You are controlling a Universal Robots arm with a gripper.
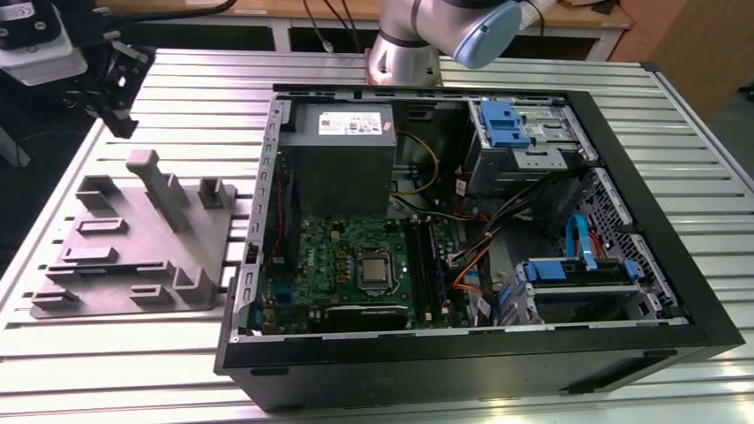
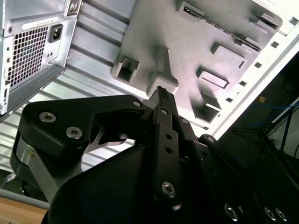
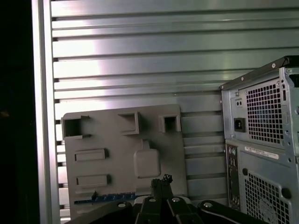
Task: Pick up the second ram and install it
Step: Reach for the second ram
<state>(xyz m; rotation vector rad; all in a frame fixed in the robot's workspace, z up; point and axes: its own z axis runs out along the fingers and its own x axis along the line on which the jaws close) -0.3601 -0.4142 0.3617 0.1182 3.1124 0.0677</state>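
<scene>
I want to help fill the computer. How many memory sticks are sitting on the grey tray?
1. The second ram sits in a slot along the edge of the grey tray nearest the gripper. Others may be hidden from these views.

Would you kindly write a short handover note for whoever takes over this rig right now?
Gripper: shut and empty, hovering above the grey holder tray, touching nothing.
Second ram: sits in a slot along one edge of the tray, seen in the first wrist view; not gripped.
Computer case: open on the table beside the tray, motherboard exposed.
Done: nothing of this step shows yet.
Left: the ram is not yet picked up or installed.
</scene>
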